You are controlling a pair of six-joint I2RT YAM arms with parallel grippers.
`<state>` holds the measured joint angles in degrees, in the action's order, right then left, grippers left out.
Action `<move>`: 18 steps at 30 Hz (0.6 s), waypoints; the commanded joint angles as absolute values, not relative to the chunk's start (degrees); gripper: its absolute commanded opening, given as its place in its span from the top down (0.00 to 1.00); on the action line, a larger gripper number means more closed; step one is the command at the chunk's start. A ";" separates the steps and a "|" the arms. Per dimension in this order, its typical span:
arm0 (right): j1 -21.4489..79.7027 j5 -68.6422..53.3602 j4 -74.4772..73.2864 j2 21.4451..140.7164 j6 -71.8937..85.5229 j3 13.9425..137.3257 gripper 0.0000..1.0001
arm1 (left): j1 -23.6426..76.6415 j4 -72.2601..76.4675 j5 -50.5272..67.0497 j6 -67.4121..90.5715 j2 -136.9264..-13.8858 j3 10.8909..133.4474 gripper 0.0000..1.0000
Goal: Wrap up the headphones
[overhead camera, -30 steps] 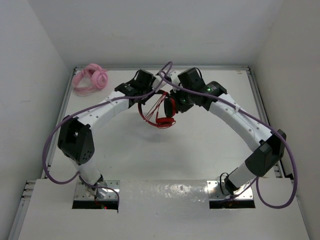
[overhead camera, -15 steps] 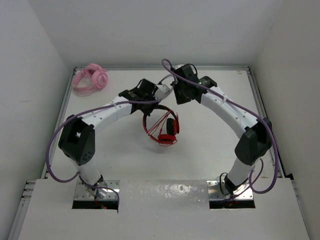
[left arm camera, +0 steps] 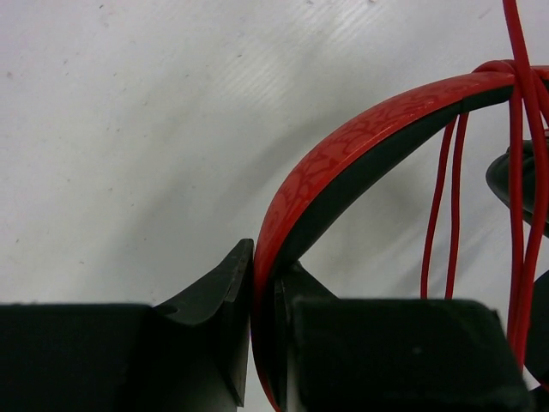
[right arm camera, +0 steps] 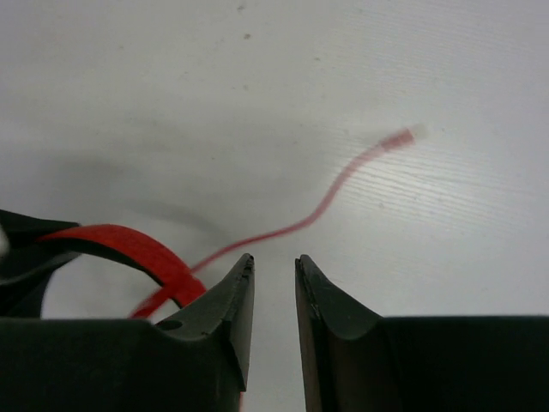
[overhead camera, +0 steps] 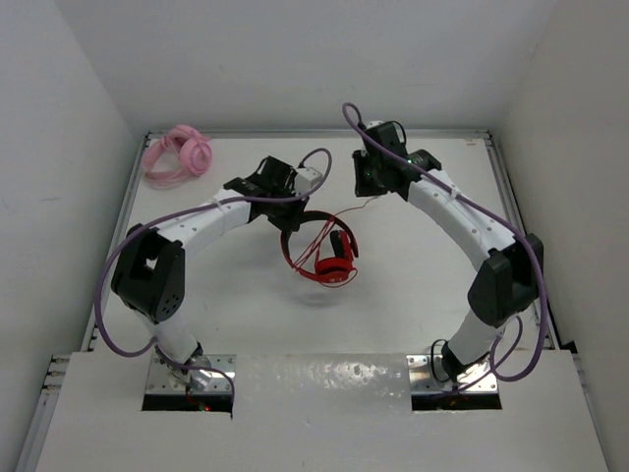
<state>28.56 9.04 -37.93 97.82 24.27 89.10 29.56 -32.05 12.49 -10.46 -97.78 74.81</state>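
Left claw [left arm camera: 262,287] was clamped on the headband [left arm camera: 343,159], holding the headphones [overhead camera: 329,254] over the middle of the surface [overhead camera: 393,305]. Several turns of cable [left arm camera: 437,215] crossed the band; I judged wrapping partly done. Right claw [right arm camera: 274,268] stood narrowly parted and empty, the tail [right arm camera: 343,182] loose beyond it. Tail end blurred; turn count unreadable.

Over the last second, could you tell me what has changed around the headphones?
The right end effector opened, let the cable go, and drew back toward the far edge. The headphones shifted toward the near side. The left end effector stays clamped on the headband; the pink bundle has not moved.
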 commanded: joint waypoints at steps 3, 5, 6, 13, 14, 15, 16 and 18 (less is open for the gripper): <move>26.28 11.34 -33.41 89.39 21.63 82.10 0.69 | 26.54 -26.20 10.40 -9.48 -94.57 73.74 1.00; 26.28 11.08 -32.26 87.46 20.31 78.95 0.66 | 26.54 -24.44 8.27 -10.54 -94.74 73.13 1.00; 26.28 9.51 -31.47 86.76 18.56 77.71 0.63 | 26.54 -24.26 7.57 -11.94 -94.83 73.13 1.00; 26.19 -2.19 -11.48 78.24 2.21 62.69 0.49 | 26.63 -28.90 9.40 -22.48 -94.57 80.05 1.00; 26.10 -2.11 -8.82 75.44 0.72 58.40 0.46 | 26.63 -31.70 10.80 -25.02 -94.40 81.72 1.00; 25.76 -2.11 -4.44 74.02 -2.34 56.53 0.43 | 26.46 -33.12 11.68 -25.83 -94.05 85.13 1.00; 24.88 -2.28 -2.83 72.70 -2.81 54.86 0.37 | 26.37 -34.27 12.82 -26.01 -93.87 86.73 1.00; 23.65 -2.64 -0.71 68.93 -3.51 51.51 0.31 | 26.19 -37.17 16.86 -26.10 -93.69 89.90 1.00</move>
<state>25.34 -0.25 -13.04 74.46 2.96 54.28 26.52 -35.90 9.56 -23.27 -97.71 82.85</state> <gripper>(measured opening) 0.668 0.104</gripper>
